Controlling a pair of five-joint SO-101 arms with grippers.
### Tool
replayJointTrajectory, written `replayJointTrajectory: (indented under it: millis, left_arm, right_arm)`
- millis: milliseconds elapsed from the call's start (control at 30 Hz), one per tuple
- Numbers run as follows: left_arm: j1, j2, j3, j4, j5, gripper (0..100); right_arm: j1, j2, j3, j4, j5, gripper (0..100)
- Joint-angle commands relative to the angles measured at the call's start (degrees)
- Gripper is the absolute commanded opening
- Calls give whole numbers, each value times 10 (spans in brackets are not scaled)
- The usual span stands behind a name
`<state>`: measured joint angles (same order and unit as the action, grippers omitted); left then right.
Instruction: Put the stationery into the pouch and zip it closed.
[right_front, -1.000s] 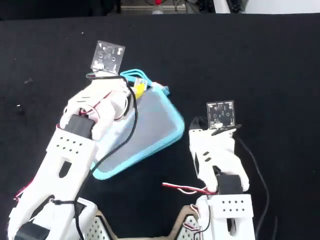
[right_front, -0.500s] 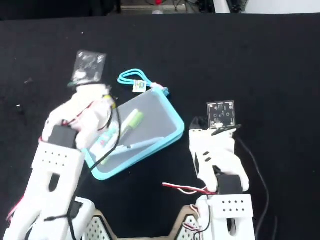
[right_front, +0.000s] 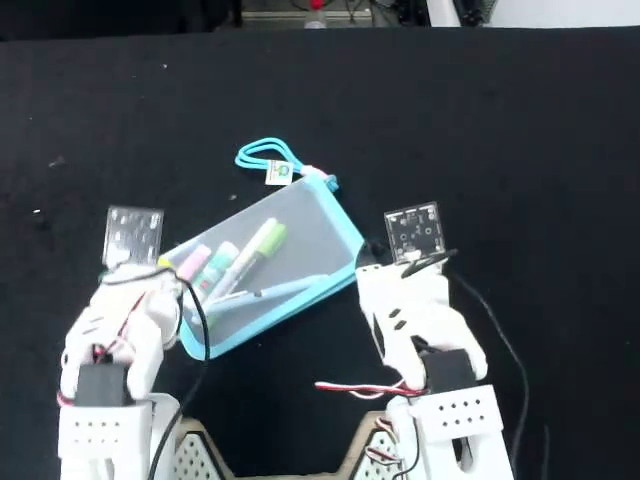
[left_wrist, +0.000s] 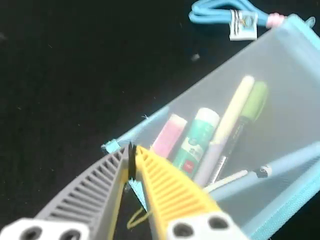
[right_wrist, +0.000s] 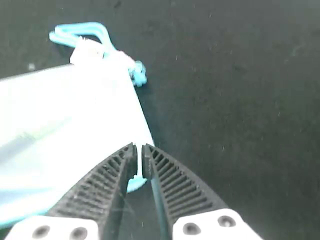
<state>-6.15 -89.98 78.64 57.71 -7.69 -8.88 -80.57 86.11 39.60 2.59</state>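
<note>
Five items lie inside the pouch (right_front: 312, 213): a pink block (right_front: 193, 262), a green tube (right_front: 219, 261), a pale yellow marker, a yellow-green marker (right_front: 256, 249) and a pale blue pen (right_front: 283, 290). They lie side by side along its length. The pouch is see-through with a blue rim and lies flat near the middle of the black table (right_front: 500, 130), its long side running from 8 o'clock to 2 o'clock. A blue strap (right_front: 262, 155) with a small tag (right_front: 279, 172) trails from its far corner toward 11 o'clock.

At the pouch's 8 o'clock end sits the left gripper (left_wrist: 131, 156), fingers clenched tight at the blue corner. A thin dark sliver shows between the tips, but I cannot tell what it is. The right gripper (right_wrist: 138, 150) is at the pouch's 4 o'clock corner, its fingers drawn together to a narrow slit over the rim. Whether they pinch the rim I cannot tell.
</note>
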Motion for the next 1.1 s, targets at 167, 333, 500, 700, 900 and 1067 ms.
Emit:
replayJointTrajectory:
  millis: [167,333,500,700,900,1067]
  left_arm:
    - [-5,-131,38,116,-9,30]
    - [-8,-130,90,117,-8,30]
    - [-9,-130,167,116,-11,30]
    - [-9,-130,188,120,-11,30]
    - [-11,-130,188,121,-8,30]
    - [21,-130,188,70,45,30]
  right_arm:
    - [84,-48,-26,174,-4,12]
    - [97,-130,21,229,1,14]
    - [96,-244,106,234,1,15]
    - [95,-268,104,275,1,14]
    - [93,-248,105,333,1,15]
    - [94,-248,105,338,1,15]
